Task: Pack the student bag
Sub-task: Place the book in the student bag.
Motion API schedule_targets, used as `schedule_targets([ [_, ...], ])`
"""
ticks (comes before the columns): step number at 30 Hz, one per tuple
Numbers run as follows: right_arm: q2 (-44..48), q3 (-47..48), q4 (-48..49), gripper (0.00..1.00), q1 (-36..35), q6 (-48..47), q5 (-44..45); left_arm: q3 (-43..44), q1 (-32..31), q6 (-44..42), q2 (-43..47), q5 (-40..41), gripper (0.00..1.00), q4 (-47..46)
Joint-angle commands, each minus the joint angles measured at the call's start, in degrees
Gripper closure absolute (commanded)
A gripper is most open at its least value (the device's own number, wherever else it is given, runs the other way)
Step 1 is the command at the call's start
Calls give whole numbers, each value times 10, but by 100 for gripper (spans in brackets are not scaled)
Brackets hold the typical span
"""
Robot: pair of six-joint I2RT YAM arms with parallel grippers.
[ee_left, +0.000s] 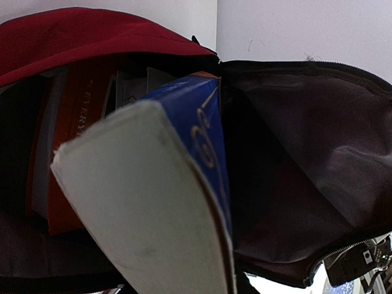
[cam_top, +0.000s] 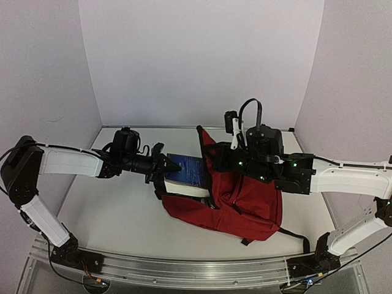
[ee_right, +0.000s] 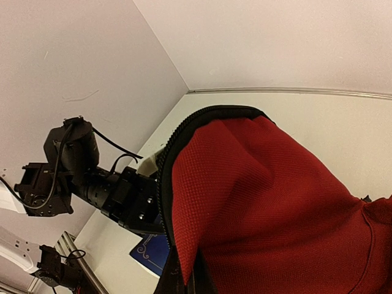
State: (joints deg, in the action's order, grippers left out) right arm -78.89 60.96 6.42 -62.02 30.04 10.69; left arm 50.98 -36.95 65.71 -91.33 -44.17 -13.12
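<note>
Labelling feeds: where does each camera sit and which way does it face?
Top: above, behind both arms, looking down on them, bag and book.
Left wrist: faces into the open bag past the book; own fingers unclear.
Right wrist: looks over the bag's red flap at the left gripper; own fingers unseen.
All three share bag and book.

A blue book (cam_top: 185, 170) with white page edges is seen near the middle of a white table (cam_top: 110, 208), and its 3 o'clock end reaches into the open bag (cam_top: 245, 202). In the left wrist view, an orange-red book (ee_left: 76, 116) with white letters is found at 9 o'clock of the blue one. A metal rail (cam_top: 184, 269) is fixed along the 6 o'clock edge of the table. Pale walls (cam_top: 196, 61) are seen at 9, 12 and 3 o'clock.
</note>
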Motion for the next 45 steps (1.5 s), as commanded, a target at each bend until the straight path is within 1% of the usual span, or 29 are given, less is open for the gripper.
schedule_targets([
  [1, 10, 55, 104, 100, -4, -6, -32, 81, -36, -28, -37, 3, 100, -53],
  [7, -10, 97, 110, 100, -4, -20, -39, 150, -73, -20, -118, 9, 100, -72],
  [11, -18, 108, 117, 100, -4, -24, -36, 189, -94, -28, -167, 32, 100, -77],
  [14, -18, 106, 119, 100, -4, -22, -32, 209, -101, -47, -190, 46, 100, -47],
  [16, -13, 99, 120, 100, -4, -22, -25, 212, -101, -72, -185, 68, 98, -7],
  [18, -5, 88, 120, 100, -4, -21, -15, 214, -101, -109, -169, 98, 90, 46],
  [20, 4, 78, 120, 100, -4, -20, -4, 213, -101, -139, -145, 130, 77, 103],
  [25, 19, 58, 120, 100, -4, -18, 11, 191, -100, -189, -85, 196, 46, 189],
  [27, 21, 54, 120, 100, -4, -17, 12, 184, -100, -195, -70, 206, 38, 202],
  [30, 20, 51, 120, 100, -3, -16, 13, 187, -100, -200, -70, 200, 34, 218],
  [33, 21, 48, 120, 100, -4, -15, 12, 191, -101, -197, -78, 192, 35, 228],
  [35, 21, 46, 120, 100, -3, -15, 14, 188, -102, -195, -78, 191, 47, 226],
  [37, 22, 44, 120, 100, -3, -16, 17, 187, -102, -190, -79, 186, 62, 220],
  [40, 20, 42, 120, 100, -3, -16, 20, 190, -104, -178, -87, 169, 79, 195],
  [43, 14, 43, 120, 100, -4, -15, 20, 203, -116, -163, -106, 149, 87, 159],
  [45, 7, 47, 120, 100, -3, -15, 19, 222, -127, -158, -123, 145, 89, 147],
])
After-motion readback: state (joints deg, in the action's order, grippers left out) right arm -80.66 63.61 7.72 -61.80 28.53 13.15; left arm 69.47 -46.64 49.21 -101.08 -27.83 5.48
